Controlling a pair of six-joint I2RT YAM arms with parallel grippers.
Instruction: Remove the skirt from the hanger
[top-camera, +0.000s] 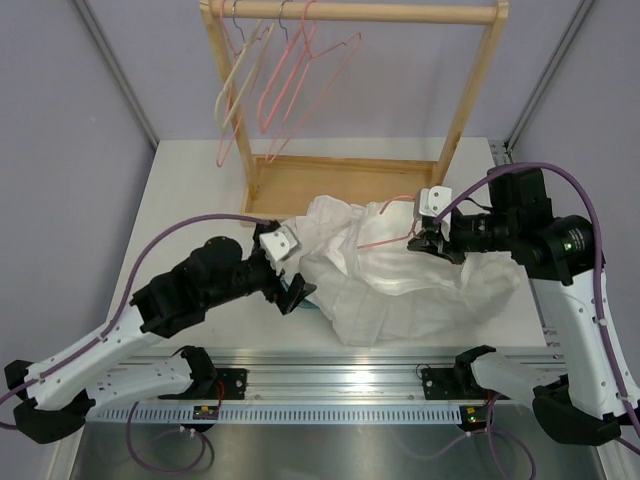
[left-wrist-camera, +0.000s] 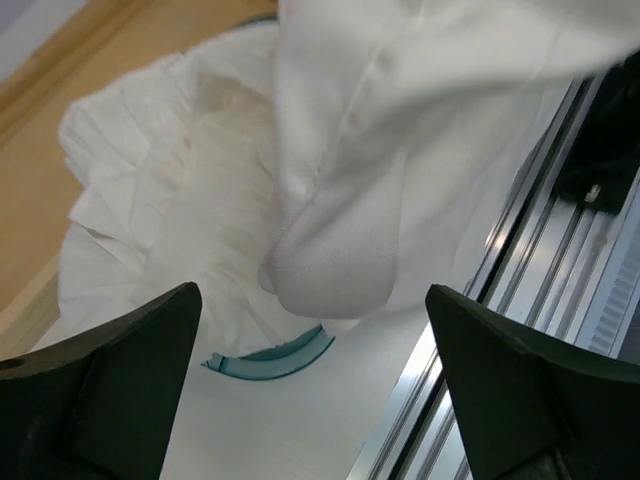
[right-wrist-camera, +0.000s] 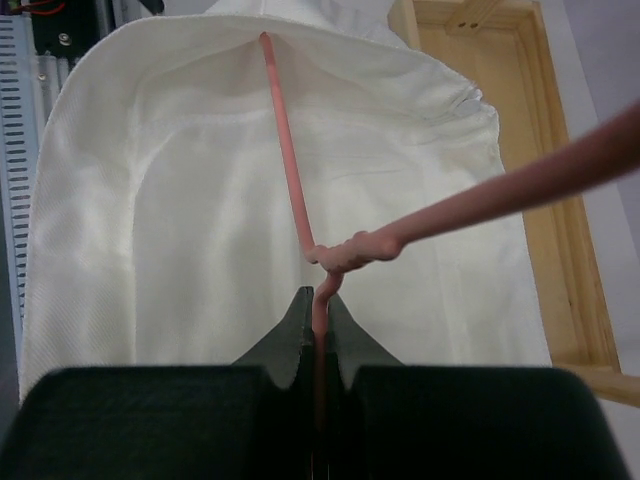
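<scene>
No mid-grey skirt shows in any view. A white garment (top-camera: 420, 290) hangs above the table, threaded on a pink wire hanger (top-camera: 385, 225). My right gripper (top-camera: 425, 238) is shut on the hanger's neck just below the twist; in the right wrist view the gripper (right-wrist-camera: 318, 305) pinches the hanger (right-wrist-camera: 285, 140) above the white garment (right-wrist-camera: 180, 200). My left gripper (top-camera: 290, 290) is open and empty, high above the table beside the garment's left end. In the left wrist view the gripper (left-wrist-camera: 315, 380) hovers by a fold of the garment (left-wrist-camera: 400, 150). White pleated fabric (left-wrist-camera: 150, 200) fills a teal tub (left-wrist-camera: 270, 358).
A wooden clothes rack (top-camera: 350, 12) stands at the back with several pink and cream hangers (top-camera: 285, 70) on its bar and a wooden base frame (top-camera: 345, 180). An aluminium rail (top-camera: 330, 365) runs along the near table edge; it also shows in the left wrist view (left-wrist-camera: 520, 270).
</scene>
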